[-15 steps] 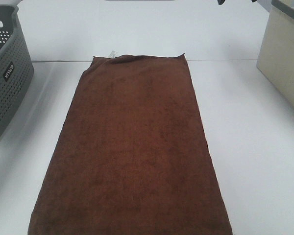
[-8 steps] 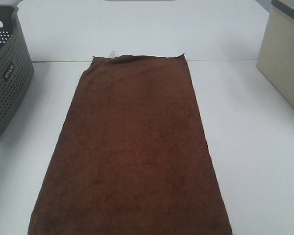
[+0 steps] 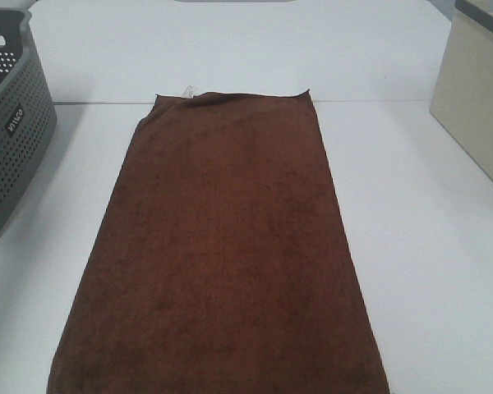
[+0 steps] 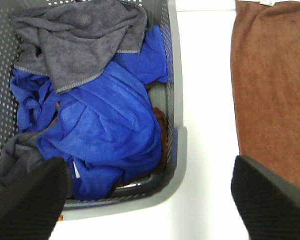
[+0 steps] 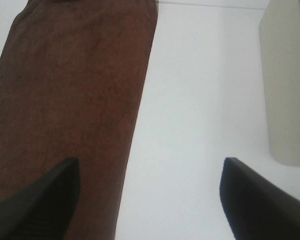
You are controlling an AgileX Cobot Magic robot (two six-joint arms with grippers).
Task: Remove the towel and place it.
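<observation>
The towel [image 3: 222, 246] is a large dark reddish-brown terry cloth lying flat and spread out on the white table, with a small white tag [image 3: 187, 90] at its far left corner. It also shows in the left wrist view [image 4: 272, 90] and the right wrist view [image 5: 70, 100]. My left gripper [image 4: 150, 200] is open and empty, high above the near rim of the grey basket [image 4: 176, 150]. My right gripper [image 5: 150, 200] is open and empty, above the towel's right edge. Neither gripper shows in the exterior view.
The grey perforated basket [image 3: 12, 123] stands at the left and holds blue cloths [image 4: 105, 130], a grey cloth [image 4: 75, 40] and a bit of brown cloth [image 4: 161, 130]. A beige box [image 3: 476, 98] stands at the right, also in the right wrist view [image 5: 287, 85].
A dark part of an arm at the top edge a second ago has left the exterior view. The towel has not moved.
</observation>
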